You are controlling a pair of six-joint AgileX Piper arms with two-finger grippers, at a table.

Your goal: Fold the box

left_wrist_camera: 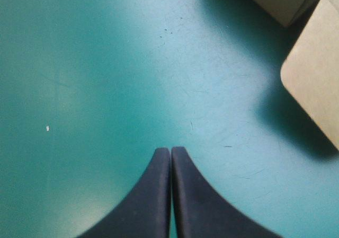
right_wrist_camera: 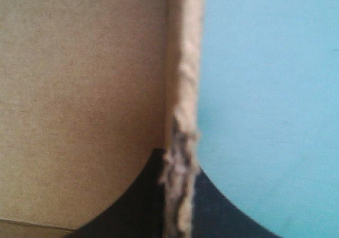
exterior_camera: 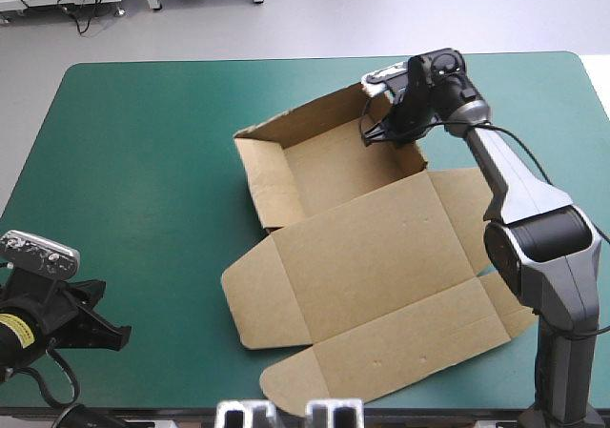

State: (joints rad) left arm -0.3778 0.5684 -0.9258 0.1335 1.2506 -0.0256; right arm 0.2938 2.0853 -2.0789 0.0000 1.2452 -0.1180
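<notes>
So the brown box (exterior_camera: 353, 228) sits from the middle of the tabletop (exterior_camera: 143, 161) out toward 3 o'clock. Its tray half is up at 12 to 1 o'clock with walls raised, and the lid (exterior_camera: 391, 275) lies flat, running down to 6.

The right gripper (exterior_camera: 383, 131) is at 1 o'clock with its jaws pinched nearly together on the tray's far right wall (right_wrist_camera: 183, 79). That edge looks frayed right where the black fingers bite. The left gripper (left_wrist_camera: 170, 150) is parked at 8 o'clock, jaws pressed together on nothing, over bare teal-green cover with a rounded box flap just ahead.

My worries:
- The chewed-up board could tear or slip out if the wall gets pulled hard.
- Nothing pins the box, so a one-sided tug probably drags or spins the whole sheet instead of creasing it.
- The near flap (exterior_camera: 315, 376) is already close to the 6 o'clock edge, so a slide that way could hang it off.

Room-wise, 9 to 11 o'clock is wide open, while 3 and 6 are tight.
</notes>
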